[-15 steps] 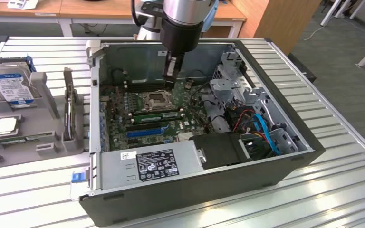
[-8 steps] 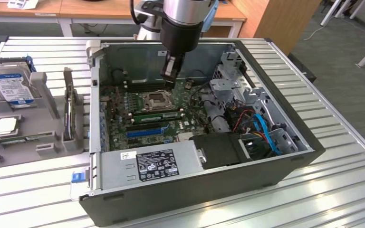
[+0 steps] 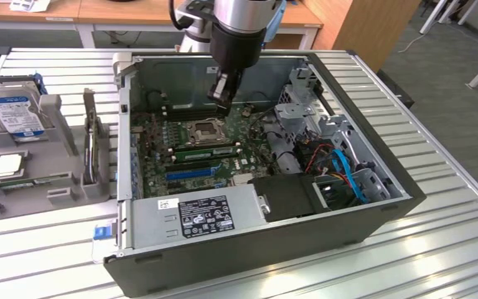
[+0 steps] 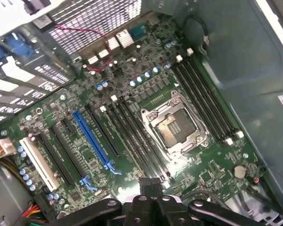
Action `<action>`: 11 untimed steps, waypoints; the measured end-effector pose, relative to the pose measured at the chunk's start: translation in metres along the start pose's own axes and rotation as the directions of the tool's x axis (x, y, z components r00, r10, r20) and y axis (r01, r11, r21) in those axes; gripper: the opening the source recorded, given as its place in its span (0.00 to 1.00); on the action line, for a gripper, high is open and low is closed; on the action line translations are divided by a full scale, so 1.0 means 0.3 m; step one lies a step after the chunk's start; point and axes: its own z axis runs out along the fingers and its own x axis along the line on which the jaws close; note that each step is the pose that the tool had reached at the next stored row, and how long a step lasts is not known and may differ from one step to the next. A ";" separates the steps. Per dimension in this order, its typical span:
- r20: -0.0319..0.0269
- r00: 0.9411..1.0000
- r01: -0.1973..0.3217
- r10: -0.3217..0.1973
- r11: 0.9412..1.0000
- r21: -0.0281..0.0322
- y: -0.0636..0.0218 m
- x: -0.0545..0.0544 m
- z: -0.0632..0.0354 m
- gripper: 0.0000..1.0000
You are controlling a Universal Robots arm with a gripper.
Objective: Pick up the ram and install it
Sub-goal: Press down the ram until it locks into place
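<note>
The black two-fingered gripper (image 3: 222, 98) (image 4: 150, 182) is hanging inside the open black desktop computer case (image 3: 405, 187), its fingers pressed together, high over the green motherboard (image 3: 160, 140) (image 4: 85, 117). It is hovering just near and to the right of the square metal processor socket (image 3: 203, 131) (image 4: 175, 123), beside the long black memory slots (image 4: 205, 101). In the wrist view a narrow dark edge is showing between the fingers; that is not a held part. A thin green circuit-board stick that looks like the ram (image 3: 33, 182) is lying in the grey plastic parts tray (image 3: 60, 196), outside the case, well apart from the gripper at the exterior view's left, just near of a square silver processor chip (image 3: 7, 165).
</note>
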 end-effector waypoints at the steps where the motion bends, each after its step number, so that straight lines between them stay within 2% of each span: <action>1: 0.000 1.000 -0.010 0.010 1.000 0.001 0.000 0.000 0.000 0.10; 6: 0.003 0.998 -0.058 0.058 0.998 0.004 0.000 0.000 0.000 0.10; 11: 0.005 0.994 -0.107 0.107 0.994 0.006 0.000 0.000 0.000 0.10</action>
